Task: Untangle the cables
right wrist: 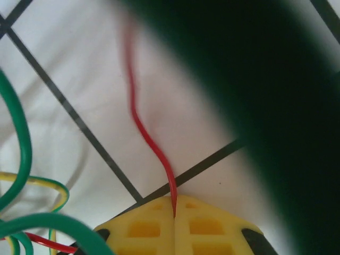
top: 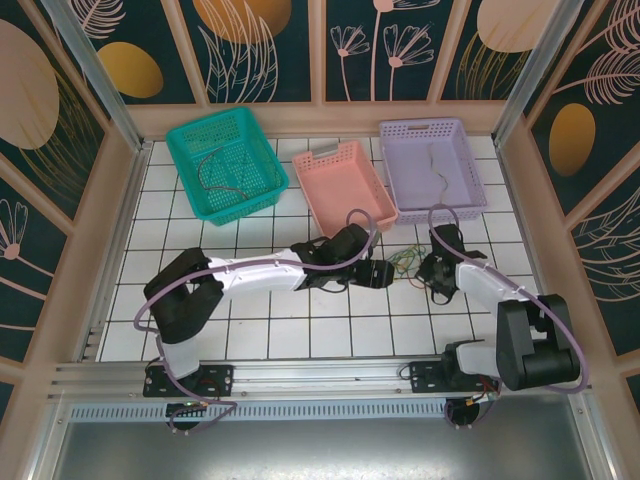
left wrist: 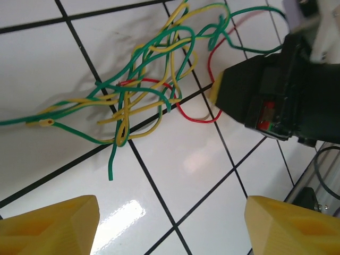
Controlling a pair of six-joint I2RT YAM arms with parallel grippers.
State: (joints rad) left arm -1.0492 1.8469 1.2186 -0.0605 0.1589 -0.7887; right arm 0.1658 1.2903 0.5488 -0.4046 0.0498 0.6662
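Observation:
The cables [top: 405, 262] lie in a small tangle of green, yellow and red wires on the white tiles between my two grippers. In the left wrist view the tangle [left wrist: 143, 90] spreads ahead of my left gripper [left wrist: 172, 226], whose yellow fingers [left wrist: 48, 226] stand wide apart over bare tile, holding nothing. My right gripper [right wrist: 174, 212] is shut on the red cable [right wrist: 151, 143], which runs out from between its yellow pads. A green cable [right wrist: 21, 143] loops at its left. From above, the right gripper [top: 432, 275] sits at the tangle's right edge and the left gripper [top: 385, 272] at its left.
Three baskets stand along the back: a green basket [top: 190, 130] and a lilac basket [top: 420, 125], each with a thin wire inside, and a pink basket [top: 325, 157] between them. Tall walls line the back and sides of the tiled floor. A dark blurred shape [right wrist: 255, 106] covers the right of the right wrist view.

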